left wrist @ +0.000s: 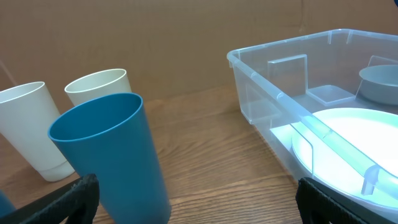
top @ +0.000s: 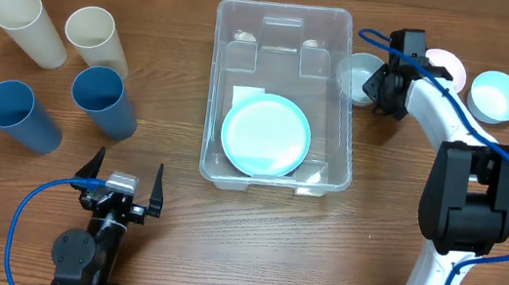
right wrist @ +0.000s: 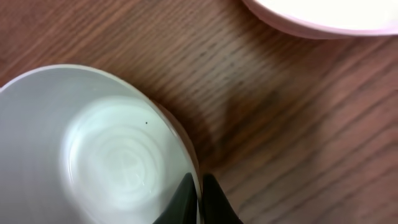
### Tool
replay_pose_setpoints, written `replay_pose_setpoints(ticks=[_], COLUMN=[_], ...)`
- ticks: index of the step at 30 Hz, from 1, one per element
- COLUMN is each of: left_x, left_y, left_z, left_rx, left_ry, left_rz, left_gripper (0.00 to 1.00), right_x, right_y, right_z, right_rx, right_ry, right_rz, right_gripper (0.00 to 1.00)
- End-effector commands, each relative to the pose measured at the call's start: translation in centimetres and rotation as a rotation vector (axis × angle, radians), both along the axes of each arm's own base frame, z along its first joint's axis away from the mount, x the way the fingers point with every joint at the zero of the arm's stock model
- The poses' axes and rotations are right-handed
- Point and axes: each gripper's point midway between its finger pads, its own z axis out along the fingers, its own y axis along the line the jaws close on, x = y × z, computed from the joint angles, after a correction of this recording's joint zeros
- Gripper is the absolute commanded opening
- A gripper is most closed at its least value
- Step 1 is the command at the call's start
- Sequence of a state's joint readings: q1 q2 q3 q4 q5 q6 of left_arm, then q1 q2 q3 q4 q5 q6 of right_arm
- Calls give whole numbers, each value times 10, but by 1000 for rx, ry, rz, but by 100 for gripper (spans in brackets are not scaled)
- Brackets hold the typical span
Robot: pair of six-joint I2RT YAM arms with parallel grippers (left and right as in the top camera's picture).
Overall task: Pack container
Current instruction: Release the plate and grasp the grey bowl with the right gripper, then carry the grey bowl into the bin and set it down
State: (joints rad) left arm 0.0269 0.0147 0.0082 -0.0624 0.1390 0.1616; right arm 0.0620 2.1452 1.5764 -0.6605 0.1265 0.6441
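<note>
Right gripper (right wrist: pixel 199 198) is clamped on the rim of the small pale-grey round bowl (right wrist: pixel 106 155), its arm stretched toward the table's far right. Just to its left sits the large clear plastic rectangular container (top: pixel 218 79), long axis running near-to-far. The left gripper (top: pixel 128 163), spread and empty, is farther from it.
</note>
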Motion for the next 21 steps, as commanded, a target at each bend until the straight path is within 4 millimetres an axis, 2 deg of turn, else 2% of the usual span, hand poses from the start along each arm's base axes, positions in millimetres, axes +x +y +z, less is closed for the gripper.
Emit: replay_pose_setpoints(ticks=[1,6,10,13,15,21], left_x=[0,0,0,0,0,0], left_y=[0,0,0,0,0,0], left_z=[0,0,0,0,0,0], left_rx=[18,18,18,18,18,18], left_ry=[-8,-8,-8,-8,-8,-8], left_rz=[-5,-5,-5,-5,-5,-5], left_gripper=[100,100,100,100,100,100], right_x=[16,11,0,-7,-11,-19], right_y=[-23,-48,-37,-6,27,109], right_z=[73,168,219,249,262,252], right_rx=[-37,-37,19,101,153,126], right_ry=[-129,-282,-388,-456,-487,-468], right_rz=[1,-29,25,116,225,414], right_gripper=[4,4,4,4,4,4])
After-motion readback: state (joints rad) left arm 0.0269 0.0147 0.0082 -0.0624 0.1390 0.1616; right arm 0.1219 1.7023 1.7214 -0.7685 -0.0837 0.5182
